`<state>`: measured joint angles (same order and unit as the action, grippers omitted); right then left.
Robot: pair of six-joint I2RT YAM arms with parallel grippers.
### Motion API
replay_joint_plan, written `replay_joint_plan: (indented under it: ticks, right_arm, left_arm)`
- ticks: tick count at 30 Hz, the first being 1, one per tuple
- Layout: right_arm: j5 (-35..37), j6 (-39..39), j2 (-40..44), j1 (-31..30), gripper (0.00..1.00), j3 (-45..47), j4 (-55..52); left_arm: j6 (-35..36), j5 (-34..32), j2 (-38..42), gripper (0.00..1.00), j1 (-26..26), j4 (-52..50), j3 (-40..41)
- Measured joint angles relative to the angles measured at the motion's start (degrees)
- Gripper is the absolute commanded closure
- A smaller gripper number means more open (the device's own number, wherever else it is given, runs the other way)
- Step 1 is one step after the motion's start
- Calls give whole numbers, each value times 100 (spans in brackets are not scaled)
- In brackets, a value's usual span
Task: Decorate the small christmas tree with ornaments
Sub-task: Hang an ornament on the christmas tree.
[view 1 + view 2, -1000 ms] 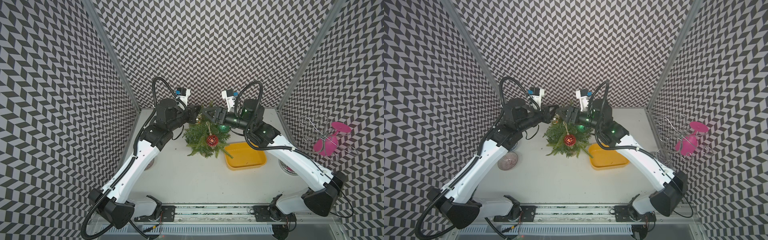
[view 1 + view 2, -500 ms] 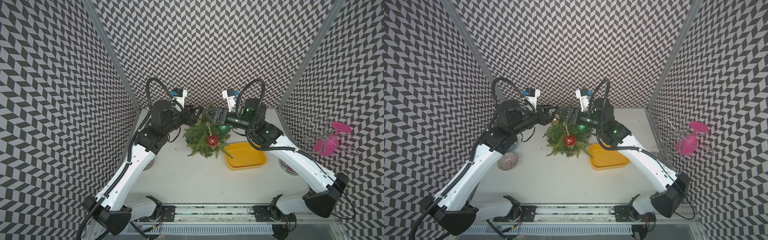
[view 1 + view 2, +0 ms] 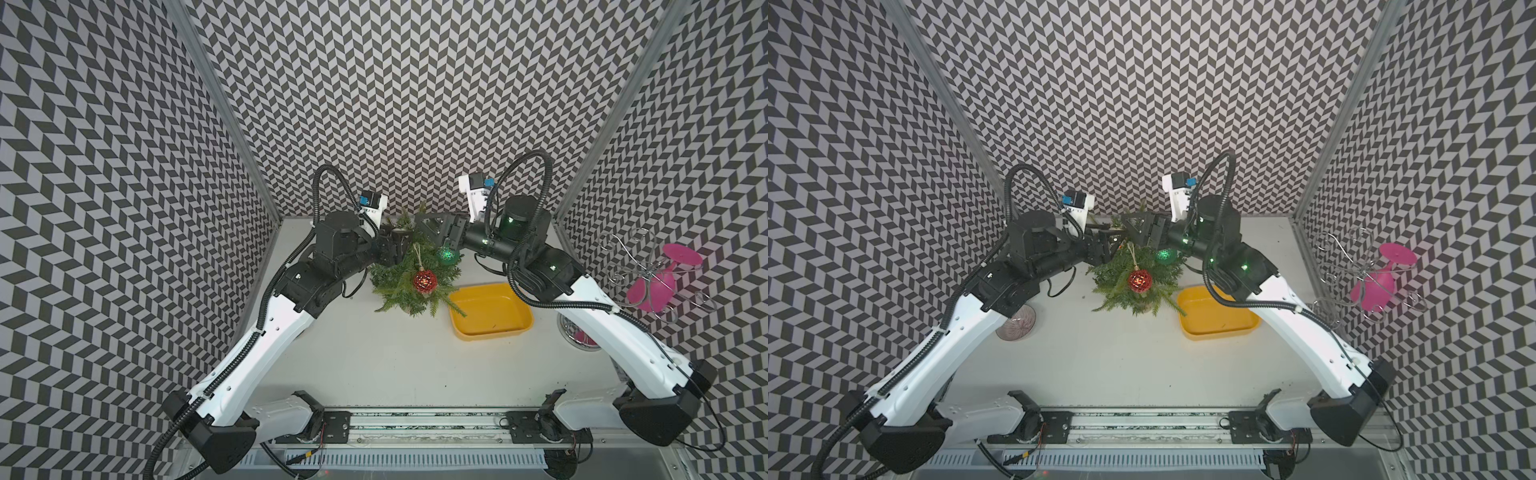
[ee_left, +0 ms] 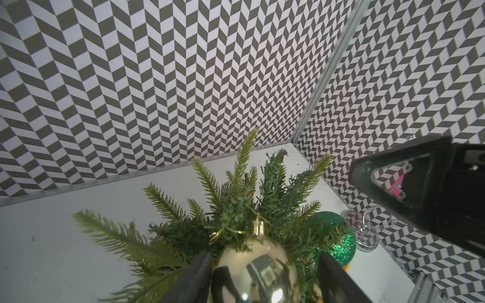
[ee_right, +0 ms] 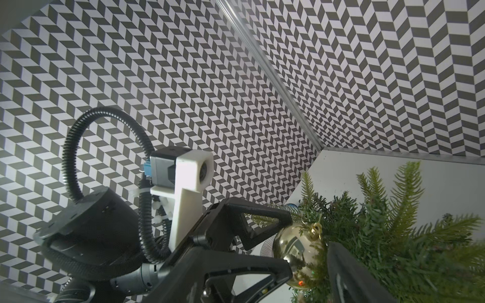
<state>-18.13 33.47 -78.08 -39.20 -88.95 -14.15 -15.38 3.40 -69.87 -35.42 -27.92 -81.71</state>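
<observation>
Gold ornament [image 4: 256, 272] sits at the bottom centre of the left wrist view, cap up, its gold string loop laid over a branch of the small christmas tree [image 3: 409, 276]. Left gripper [image 4: 263, 255] brackets the ball with its jaws apart. One finger lies against the ball's side or very near it; the other stands clear, with needles showing in the gap. Judgement: the branch carries the ball, not the gripper, so this reads as the release step.

The tree stands at centre of both top views, toward the back wall, just left of the yellow tray [image 3: 490, 311]. A low branch tip overlaps the tray's left edge. Red ornament [image 3: 424, 281] hangs on the tree's front and green ornament [image 3: 447, 254] on its right. No ornament shows in the tray, so all three are probably hung.

Pose: both arms rise from the lower corners of the frame, elbows bent outward, forearms converging on the treetop. Right gripper [image 3: 428, 227] hovers there facing the left one, possibly steadying a branch. Only one of its fingers reads clearly in the right wrist view, but the gripper is open.
</observation>
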Motion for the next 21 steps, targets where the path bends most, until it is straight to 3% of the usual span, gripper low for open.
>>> replay_joint_plan:
  ticks: [10, 21]
  right_arm:
    - [181, -109, 44, 0, 25, 0, -92]
    - [326, -157, 332, 7, 24, 2, -101]
  left_arm:
    - [210, -1290, -52, 40, -245, -321, 0]
    - [280, -1818, 70, 42, -249, -407, -2]
